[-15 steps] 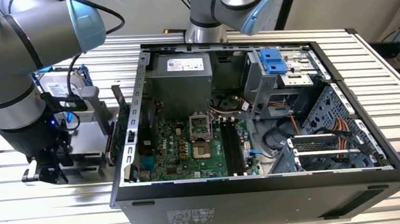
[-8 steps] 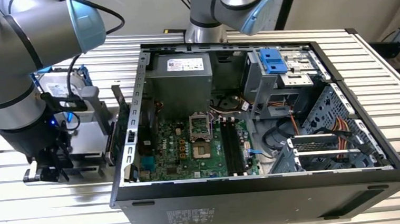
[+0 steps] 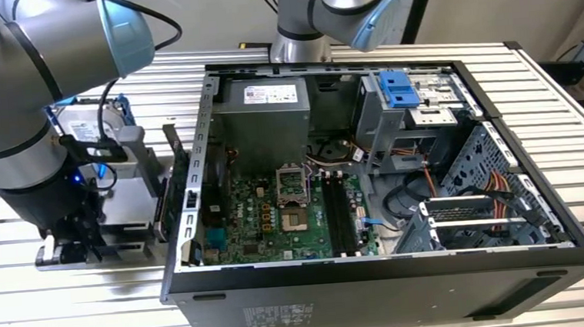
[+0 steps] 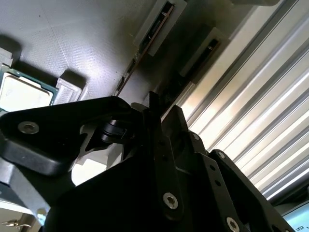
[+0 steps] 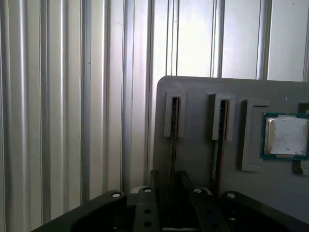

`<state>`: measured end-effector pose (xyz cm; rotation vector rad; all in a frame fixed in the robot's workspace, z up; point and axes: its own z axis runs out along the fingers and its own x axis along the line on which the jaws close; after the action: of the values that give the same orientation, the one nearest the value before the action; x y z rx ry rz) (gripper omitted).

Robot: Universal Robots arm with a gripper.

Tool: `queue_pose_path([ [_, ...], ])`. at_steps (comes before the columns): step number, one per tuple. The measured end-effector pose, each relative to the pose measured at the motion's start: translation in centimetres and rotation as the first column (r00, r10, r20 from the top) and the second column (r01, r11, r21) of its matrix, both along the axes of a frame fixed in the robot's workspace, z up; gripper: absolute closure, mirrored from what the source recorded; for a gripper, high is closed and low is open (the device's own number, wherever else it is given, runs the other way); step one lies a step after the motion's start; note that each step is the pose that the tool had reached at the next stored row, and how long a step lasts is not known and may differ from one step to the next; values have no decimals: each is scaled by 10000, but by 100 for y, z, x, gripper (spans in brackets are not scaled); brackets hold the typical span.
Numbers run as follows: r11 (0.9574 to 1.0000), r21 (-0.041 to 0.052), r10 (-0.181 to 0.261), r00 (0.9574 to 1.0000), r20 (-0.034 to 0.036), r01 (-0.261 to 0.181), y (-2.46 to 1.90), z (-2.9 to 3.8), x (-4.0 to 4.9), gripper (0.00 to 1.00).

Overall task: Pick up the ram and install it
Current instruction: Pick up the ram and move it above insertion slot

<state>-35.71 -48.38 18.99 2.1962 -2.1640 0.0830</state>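
Two ram sticks stand on edge in slots of a grey holder (image 5: 193, 154). One ram (image 5: 174, 126) (image 4: 205, 50) is near the holder's edge, the other ram (image 5: 223, 126) (image 4: 153, 30) is closer to a square silver processor chip (image 5: 286, 136) (image 4: 23, 93). My gripper (image 5: 169, 182) (image 4: 164, 110) is low over the holder and open, with one black finger on each side of the edge-side ram and a visible gap around it. In the exterior view my gripper (image 3: 72, 250) hangs at the left, outside the open computer case (image 3: 382, 269). The motherboard's long black memory slots (image 3: 342, 214) lie inside the case.
The holder (image 3: 120, 214) rests on a ribbed metal table (image 3: 66, 318) beside the case's wall. A dark card (image 3: 174, 160) stands upright between holder and case. Inside the case are a power supply (image 3: 263, 111), a drive cage (image 3: 410, 93) and loose cables (image 3: 417, 193).
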Motion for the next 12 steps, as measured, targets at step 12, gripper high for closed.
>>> queue_pose_path([
  [12, 9993, 383, 0, 10000, 5, 0, 0, -2, 0, 0],
])
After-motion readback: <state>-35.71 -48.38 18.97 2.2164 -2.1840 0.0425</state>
